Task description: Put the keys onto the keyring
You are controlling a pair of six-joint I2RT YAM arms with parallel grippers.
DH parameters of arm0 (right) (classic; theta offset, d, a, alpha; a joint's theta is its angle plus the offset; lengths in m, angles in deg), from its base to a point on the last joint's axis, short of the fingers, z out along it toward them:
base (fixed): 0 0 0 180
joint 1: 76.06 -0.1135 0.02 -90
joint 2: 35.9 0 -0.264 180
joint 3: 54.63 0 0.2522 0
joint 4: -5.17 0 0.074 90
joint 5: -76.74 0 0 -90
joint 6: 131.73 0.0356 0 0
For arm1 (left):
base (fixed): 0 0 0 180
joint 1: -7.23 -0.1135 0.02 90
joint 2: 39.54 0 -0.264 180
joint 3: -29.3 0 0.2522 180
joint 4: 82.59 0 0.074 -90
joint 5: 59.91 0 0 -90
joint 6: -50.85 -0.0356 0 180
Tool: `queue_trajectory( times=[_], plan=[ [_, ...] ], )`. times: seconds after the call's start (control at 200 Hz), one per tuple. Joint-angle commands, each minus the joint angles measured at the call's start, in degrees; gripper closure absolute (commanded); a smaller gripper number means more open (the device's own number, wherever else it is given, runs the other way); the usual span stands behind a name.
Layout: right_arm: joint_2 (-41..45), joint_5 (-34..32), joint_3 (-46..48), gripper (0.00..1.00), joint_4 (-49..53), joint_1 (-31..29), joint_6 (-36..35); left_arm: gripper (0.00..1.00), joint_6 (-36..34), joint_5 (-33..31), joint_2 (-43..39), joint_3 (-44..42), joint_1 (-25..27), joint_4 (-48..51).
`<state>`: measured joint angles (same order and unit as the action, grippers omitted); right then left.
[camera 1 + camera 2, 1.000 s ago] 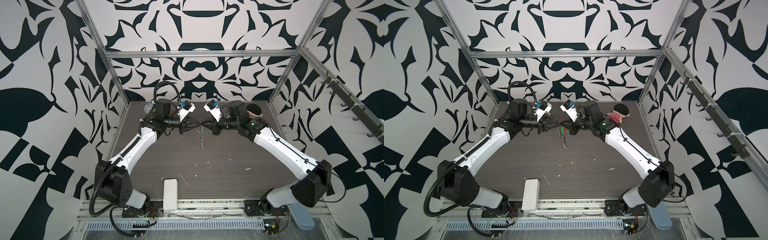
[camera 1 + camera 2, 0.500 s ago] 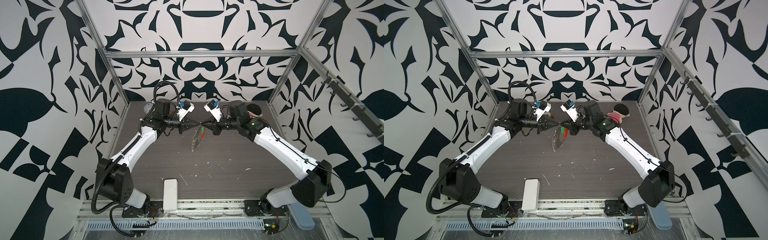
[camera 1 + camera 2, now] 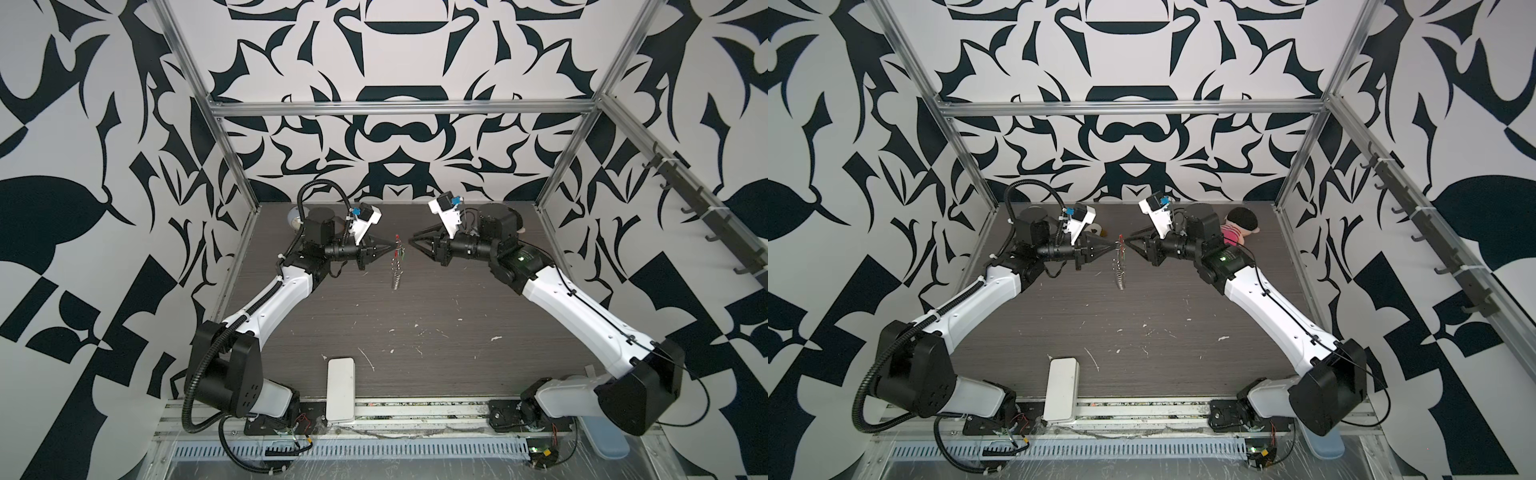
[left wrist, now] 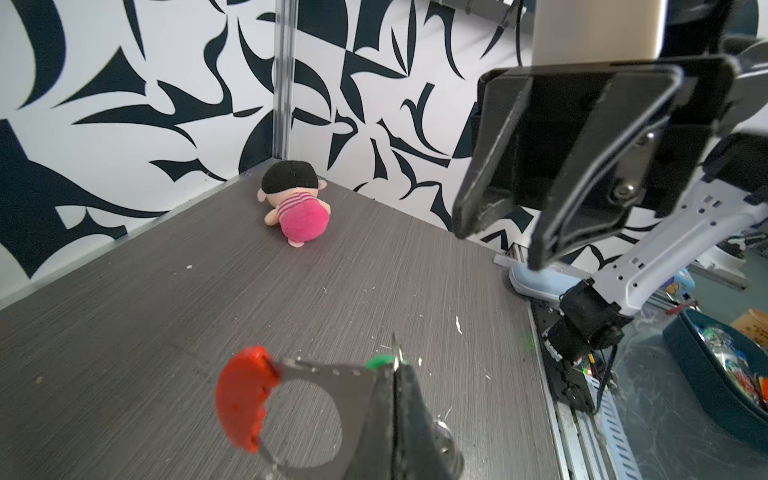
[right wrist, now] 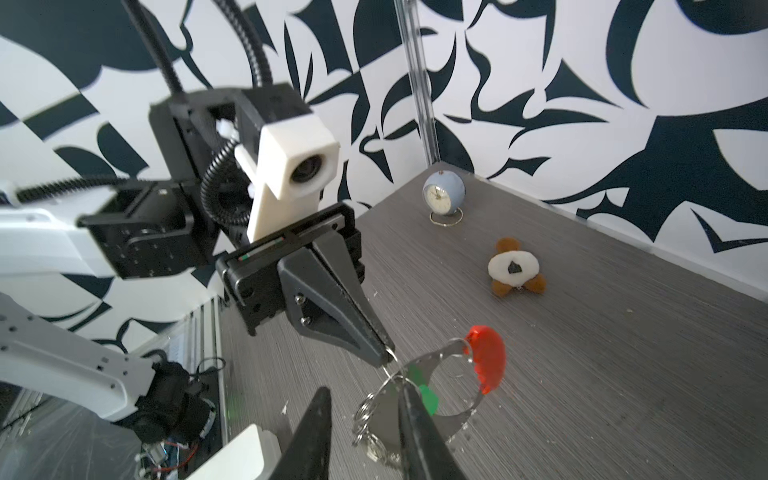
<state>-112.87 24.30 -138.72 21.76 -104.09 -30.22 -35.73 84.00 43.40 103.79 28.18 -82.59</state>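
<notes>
**A:** While your left gripper (image 3: 392, 248) is clamping shut on the keyring (image 5: 484, 359) above the table (image 3: 436, 307), which step are you doing?

**B:** Probably the threading: the green key (image 5: 429, 401) is hanging at the ring, but I am not seeing if it is truly on. Your right gripper (image 3: 410, 243) is waiting part-open, empty, just beside. The next move is asking a careful re-grip.

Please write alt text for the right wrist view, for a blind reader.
The shut left hand pinches a silver ring of the keyring, red bar and green key dangling above the table. The right hand is open in front; a clock and plush toy sit behind.
</notes>
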Motion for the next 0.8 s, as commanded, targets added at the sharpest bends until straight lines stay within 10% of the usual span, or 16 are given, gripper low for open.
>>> queue_trajectory(
  times=[0.0, 0.795],
  plan=[
    [-0.3, 5.0, 0.9, 0.69, -8.3, 1.2, 6.1, 1.0, 6.8, 2.2, -1.6, -1.1, -0.3, -10.8],
    [-3.8, 11.3, 3.3, 0.88, -19.2, 1.3, 14.0, 1.0, 20.4, 3.9, -0.8, -1.1, -0.7, -25.8]
  ],
)
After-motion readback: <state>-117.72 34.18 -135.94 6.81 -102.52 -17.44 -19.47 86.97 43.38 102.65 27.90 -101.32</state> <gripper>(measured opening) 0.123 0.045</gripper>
